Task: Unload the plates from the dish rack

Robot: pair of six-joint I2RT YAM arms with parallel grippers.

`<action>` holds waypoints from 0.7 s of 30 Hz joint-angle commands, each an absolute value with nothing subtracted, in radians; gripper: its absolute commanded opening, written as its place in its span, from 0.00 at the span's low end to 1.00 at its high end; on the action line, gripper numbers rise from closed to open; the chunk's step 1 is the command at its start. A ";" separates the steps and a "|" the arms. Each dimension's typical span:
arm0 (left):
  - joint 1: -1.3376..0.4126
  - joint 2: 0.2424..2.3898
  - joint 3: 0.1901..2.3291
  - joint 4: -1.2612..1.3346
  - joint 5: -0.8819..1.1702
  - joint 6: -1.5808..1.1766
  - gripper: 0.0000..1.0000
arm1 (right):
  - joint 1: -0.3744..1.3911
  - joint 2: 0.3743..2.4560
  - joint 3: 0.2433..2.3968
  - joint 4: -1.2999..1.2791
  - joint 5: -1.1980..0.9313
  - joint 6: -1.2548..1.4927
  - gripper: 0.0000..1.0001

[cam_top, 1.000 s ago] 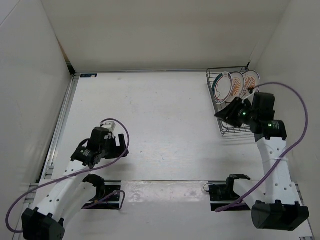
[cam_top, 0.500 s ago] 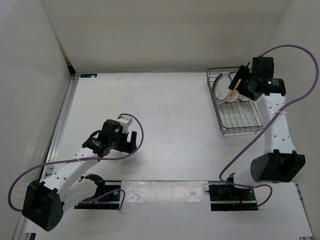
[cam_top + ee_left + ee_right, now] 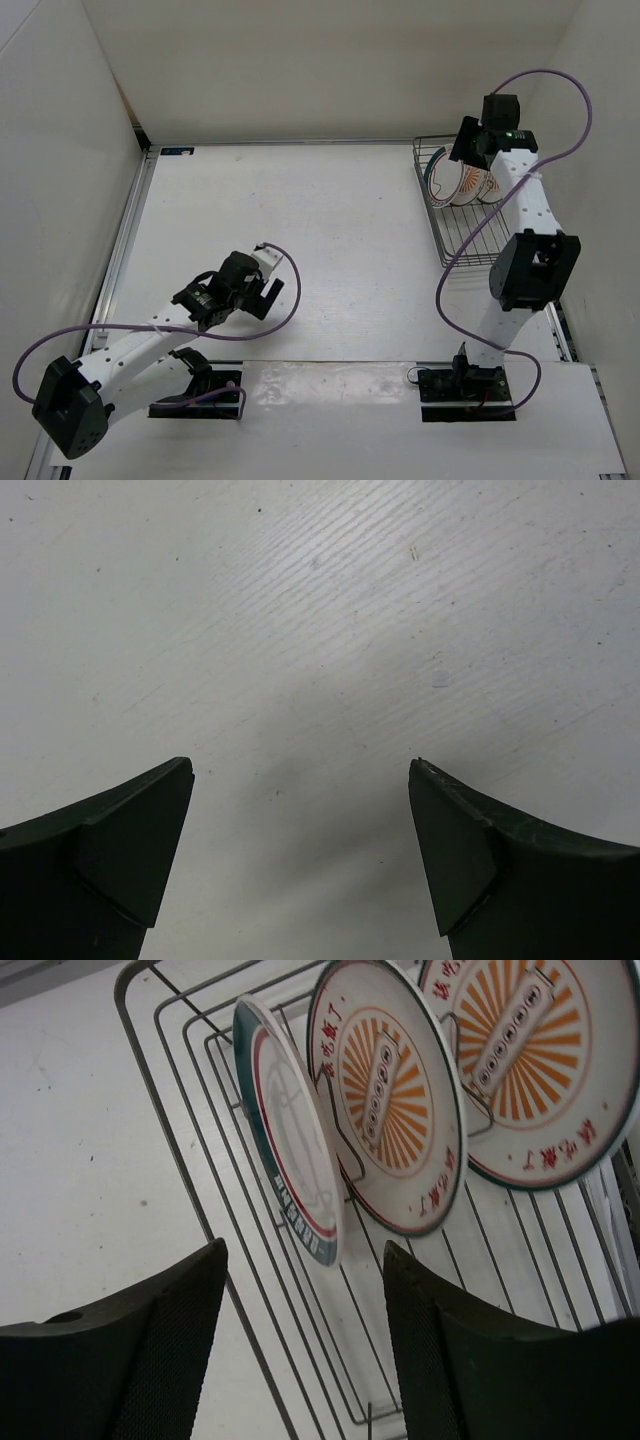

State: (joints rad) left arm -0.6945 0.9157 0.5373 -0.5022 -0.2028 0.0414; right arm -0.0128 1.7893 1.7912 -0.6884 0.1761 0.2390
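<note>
Three plates stand on edge in the dark wire dish rack (image 3: pixel 482 236) at the far right of the table. In the right wrist view the green-rimmed plate (image 3: pixel 290 1175) is nearest, with two orange sunburst plates (image 3: pixel 392 1100) (image 3: pixel 530 1055) behind it. From above they show as the green-rimmed plate (image 3: pixel 440 176) and the sunburst plates (image 3: pixel 471 183) (image 3: pixel 495 187). My right gripper (image 3: pixel 463 150) (image 3: pixel 303 1256) hangs open just above the plates, its jaws on either side of the green-rimmed plate's edge without touching it. My left gripper (image 3: pixel 266 297) (image 3: pixel 300 770) is open over bare table, holding nothing.
The rack's wire rim (image 3: pixel 197 1210) and floor wires run under the right jaws. White walls close in the table at the back and both sides, and the rack sits close to the right wall. A purple cable loops around each arm.
The right arm has swung from over the rack's near part to its far end, above the plates, with its jaws wider. The left arm has moved a little to the right.
</note>
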 commanded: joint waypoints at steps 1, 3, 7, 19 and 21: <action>-0.698 0.897 0.540 -0.494 -0.261 0.060 1.00 | -0.014 1.862 1.868 -0.629 0.109 0.164 0.68; -0.698 0.902 0.543 -0.495 -0.261 0.058 1.00 | -0.017 1.896 1.861 -0.630 0.138 0.184 0.66; -0.698 0.907 0.541 -0.495 -0.264 0.054 1.00 | -0.017 1.945 1.861 -0.643 0.176 0.164 0.66; -0.698 0.965 0.558 -0.502 -0.261 0.043 1.00 | -0.011 1.990 1.809 -0.606 0.225 0.161 0.30; -0.698 0.974 0.563 -0.503 -0.261 0.048 1.00 | -0.008 1.983 1.812 -0.606 0.235 0.164 0.24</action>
State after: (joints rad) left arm -0.6960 0.9672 0.5373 -0.5041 -0.2481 0.0479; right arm -0.0113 1.9903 1.8084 -0.6395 0.2008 0.1719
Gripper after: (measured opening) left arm 0.992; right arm 0.261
